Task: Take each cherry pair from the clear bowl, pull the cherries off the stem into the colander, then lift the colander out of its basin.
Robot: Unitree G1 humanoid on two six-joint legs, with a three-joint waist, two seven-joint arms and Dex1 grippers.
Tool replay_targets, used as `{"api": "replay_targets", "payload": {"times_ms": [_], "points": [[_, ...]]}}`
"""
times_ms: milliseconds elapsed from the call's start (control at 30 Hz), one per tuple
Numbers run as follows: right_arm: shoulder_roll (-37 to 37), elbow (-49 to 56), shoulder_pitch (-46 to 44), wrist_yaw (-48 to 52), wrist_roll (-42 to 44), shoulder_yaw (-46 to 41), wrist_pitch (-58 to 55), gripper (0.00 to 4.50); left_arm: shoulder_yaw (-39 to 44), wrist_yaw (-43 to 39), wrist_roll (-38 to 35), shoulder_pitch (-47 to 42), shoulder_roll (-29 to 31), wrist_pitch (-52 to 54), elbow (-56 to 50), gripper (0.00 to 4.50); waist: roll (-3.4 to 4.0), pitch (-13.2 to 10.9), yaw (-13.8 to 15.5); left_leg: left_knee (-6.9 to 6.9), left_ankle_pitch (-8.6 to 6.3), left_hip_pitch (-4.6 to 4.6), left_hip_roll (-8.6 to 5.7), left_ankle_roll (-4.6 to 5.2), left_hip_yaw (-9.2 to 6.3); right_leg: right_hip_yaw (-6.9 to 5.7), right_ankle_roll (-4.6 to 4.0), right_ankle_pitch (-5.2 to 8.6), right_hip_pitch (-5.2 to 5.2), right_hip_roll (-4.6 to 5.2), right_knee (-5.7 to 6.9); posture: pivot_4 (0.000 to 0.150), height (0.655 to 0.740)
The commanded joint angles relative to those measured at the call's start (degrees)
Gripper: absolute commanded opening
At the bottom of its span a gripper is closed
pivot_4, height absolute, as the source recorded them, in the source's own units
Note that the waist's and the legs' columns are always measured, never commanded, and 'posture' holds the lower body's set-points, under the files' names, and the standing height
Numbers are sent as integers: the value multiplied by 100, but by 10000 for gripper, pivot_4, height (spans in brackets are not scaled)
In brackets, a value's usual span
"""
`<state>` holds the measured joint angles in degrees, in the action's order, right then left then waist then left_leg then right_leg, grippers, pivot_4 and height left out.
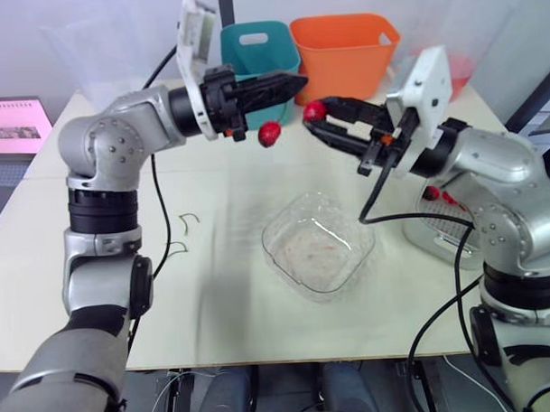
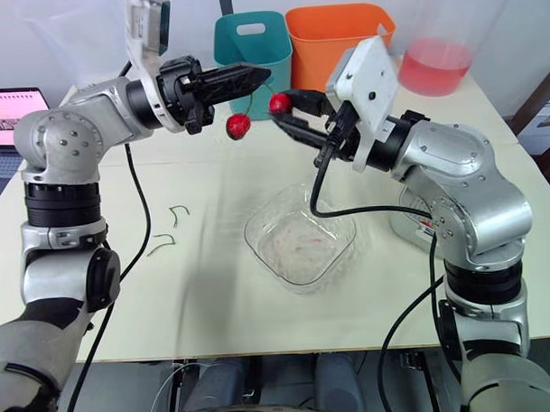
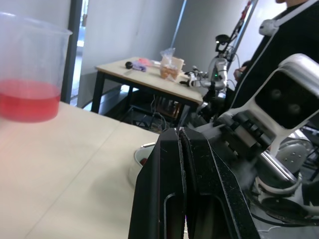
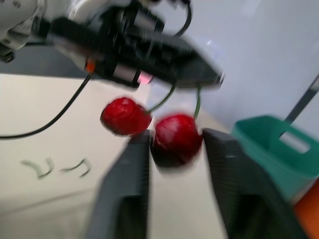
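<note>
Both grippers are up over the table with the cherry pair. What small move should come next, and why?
Probably the right gripper should close, then pull away toward the colander. Its open fingers are around one cherry, the left gripper pinches the stem, and the second cherry hangs free, so a pull should detach it.

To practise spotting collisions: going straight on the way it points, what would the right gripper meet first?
Probably the left gripper, close ahead, holding the stem of the cherry in the right gripper; depth unclear.
</note>
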<state>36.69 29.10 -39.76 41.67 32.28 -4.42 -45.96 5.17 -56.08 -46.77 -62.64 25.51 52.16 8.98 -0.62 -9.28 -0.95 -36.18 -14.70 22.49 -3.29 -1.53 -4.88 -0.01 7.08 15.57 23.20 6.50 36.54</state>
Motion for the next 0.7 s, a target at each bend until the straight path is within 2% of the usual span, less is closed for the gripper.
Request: {"api": "replay_targets", "payload": {"times_ms": [33, 67, 100, 267, 367, 700], "points": [[59, 145, -47, 7, 1093, -621, -738, 37643, 92, -363, 38, -28, 187, -284, -101, 0, 0, 0, 3, 0, 0, 0, 0, 0, 0, 0, 0, 0, -1, 0, 0, 1500, 7400], [36, 79, -67, -71, 1457, -810, -1005, 43366, 61, -482, 51, 5, 229, -351, -141, 0, 0, 0, 3, 0, 0, 0, 1, 0, 0, 0, 0, 0, -1, 0, 0, 1500, 7400], [29, 19, -77, -143, 1739, -948, -1210, 44252, 36, -574, 56, 29, 258, -396, -174, 0, 0, 0, 4, 0, 0, 0, 3, 0, 0, 0, 0, 0, -1, 1, 0, 1500, 7400], [-353, -426, -231, -1027, 3322, -1482, -1959, 44252, -113, -948, 131, 172, 346, -567, -382, 0, 0, 0, -4, 1, 0, 0, 5, 1, -2, 0, 0, 0, -2, 1, 0, 1500, 7400], [-622, -583, -303, -1662, 3953, -1539, -2061, 44252, -180, -1034, 153, 253, 352, -620, -517, 0, 0, 0, -3, 2, 0, 0, 7, 1, -2, 1, 0, 0, -1, 2, 0, 1500, 7400], [-748, -430, -172, -2264, 4406, -990, -1812, 44252, -191, -937, 187, 335, 297, -673, -699, 0, 0, 0, -7, 1, 0, 0, 4, 2, 0, 1, 0, 0, -1, 3, 0, 1500, 7400]]}}
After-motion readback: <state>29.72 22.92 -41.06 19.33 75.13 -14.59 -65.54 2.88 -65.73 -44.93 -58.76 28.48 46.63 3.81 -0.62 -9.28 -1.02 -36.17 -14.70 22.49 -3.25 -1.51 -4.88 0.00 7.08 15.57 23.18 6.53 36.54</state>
